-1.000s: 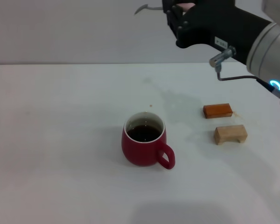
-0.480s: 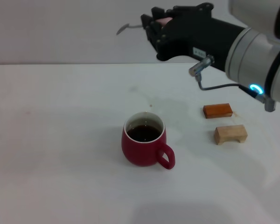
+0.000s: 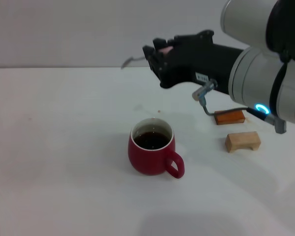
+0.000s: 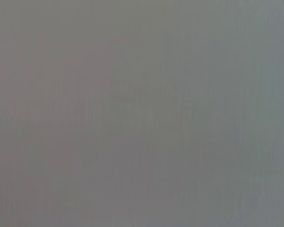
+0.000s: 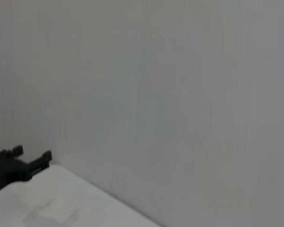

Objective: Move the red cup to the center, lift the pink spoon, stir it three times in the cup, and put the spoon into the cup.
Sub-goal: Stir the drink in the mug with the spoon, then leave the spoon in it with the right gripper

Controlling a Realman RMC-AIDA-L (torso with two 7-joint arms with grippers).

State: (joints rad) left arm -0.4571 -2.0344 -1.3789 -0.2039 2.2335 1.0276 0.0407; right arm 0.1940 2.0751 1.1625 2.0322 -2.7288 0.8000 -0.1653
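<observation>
The red cup (image 3: 151, 152) stands upright mid-table with dark liquid inside and its handle toward the front right. My right gripper (image 3: 155, 55) is shut on the pink spoon (image 3: 129, 61). It holds the spoon level in the air, behind and above the cup. The grey bowl sticks out to the left, and a bit of pink handle (image 3: 165, 49) shows between the fingers. My left gripper is outside the head view. It shows far off in the right wrist view (image 5: 32, 153), low over the table with its fingers apart and empty.
An orange-brown flat block (image 3: 229, 116) and a tan wooden block (image 3: 243, 141) lie right of the cup, under my right forearm. The white table (image 3: 64, 147) ends at a grey wall behind. The left wrist view shows only plain grey.
My right gripper has moved left and down with the spoon, from the top of the view to just behind and above the cup. The cup and the blocks have not moved.
</observation>
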